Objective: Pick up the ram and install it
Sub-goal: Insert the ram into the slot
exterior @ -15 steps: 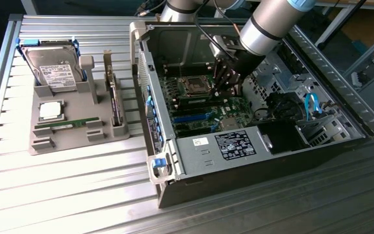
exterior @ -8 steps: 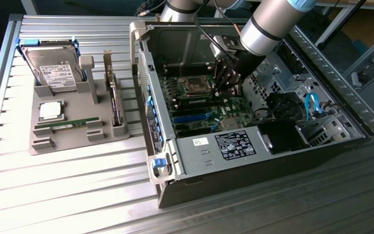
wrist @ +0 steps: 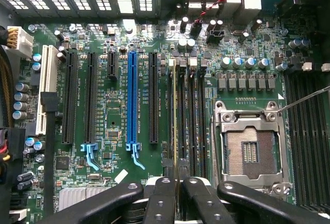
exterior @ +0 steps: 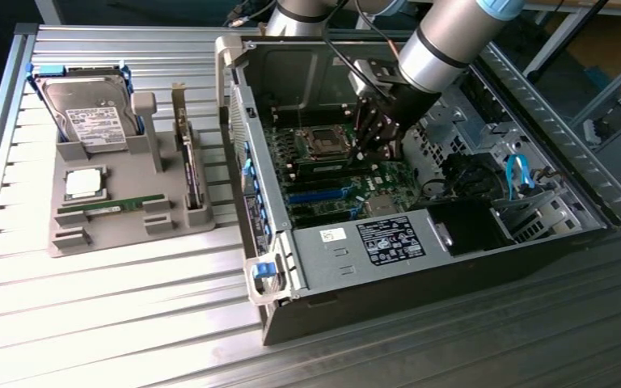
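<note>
At the exterior view's left, a grey holder [exterior: 116, 242] lay on the slatted metal table [exterior: 127, 323]. It carried a hard drive [exterior: 90, 113] at the upper left of the frame, a square processor chip [exterior: 84, 183] below that, and a spare green memory stick [exterior: 111, 205] lying flat in a groove nearer the frame's bottom. In the middle stood an open computer case [exterior: 397, 299], its motherboard [exterior: 332, 190] exposed. The arm [exterior: 451, 40] came down from the upper right of the frame and put the tool [exterior: 370, 149] inside the case, low over the board beside the empty processor socket [exterior: 322, 144]. A blue cable [exterior: 517, 174] looped at the exterior view's right.

In the wrist view the tool [wrist: 178, 203] was clamped on the ram [wrist: 176, 121], its dark fingers [wrist: 164, 203] pressed against both faces. The ram showed edge-on as a thin pale line, running along one of the black memory slots [wrist: 190, 121] between the long blue slot [wrist: 133, 100] and the processor socket [wrist: 247, 149]. Whether it was seated could not be told
</note>
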Robot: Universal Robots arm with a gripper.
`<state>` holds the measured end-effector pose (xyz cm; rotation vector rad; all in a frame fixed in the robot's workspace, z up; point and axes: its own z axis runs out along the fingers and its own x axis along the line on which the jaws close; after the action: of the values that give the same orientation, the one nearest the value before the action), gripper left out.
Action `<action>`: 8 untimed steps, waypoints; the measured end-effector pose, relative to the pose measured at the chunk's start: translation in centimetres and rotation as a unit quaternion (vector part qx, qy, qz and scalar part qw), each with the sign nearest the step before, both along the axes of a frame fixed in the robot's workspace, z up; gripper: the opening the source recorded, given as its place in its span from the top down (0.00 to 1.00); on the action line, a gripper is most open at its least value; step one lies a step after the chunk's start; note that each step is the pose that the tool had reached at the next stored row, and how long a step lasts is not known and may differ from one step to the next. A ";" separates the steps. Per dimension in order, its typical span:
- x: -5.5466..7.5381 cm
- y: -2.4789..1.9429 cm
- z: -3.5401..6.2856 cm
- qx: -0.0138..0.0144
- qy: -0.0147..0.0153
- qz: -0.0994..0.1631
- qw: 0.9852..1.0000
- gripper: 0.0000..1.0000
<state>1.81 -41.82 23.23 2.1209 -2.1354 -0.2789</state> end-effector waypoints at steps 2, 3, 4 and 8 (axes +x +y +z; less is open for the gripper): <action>0.0 0.05 0.01 0.000 0.000 0.000 1.000 0.88; 0.0 0.07 0.01 0.000 0.000 0.000 1.000 0.88; 0.0 0.07 0.01 0.000 0.000 0.000 1.000 0.88; 0.0 0.08 -0.08 0.000 0.000 0.000 1.000 0.88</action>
<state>1.80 -41.74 23.15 2.1206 -2.1353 -0.2784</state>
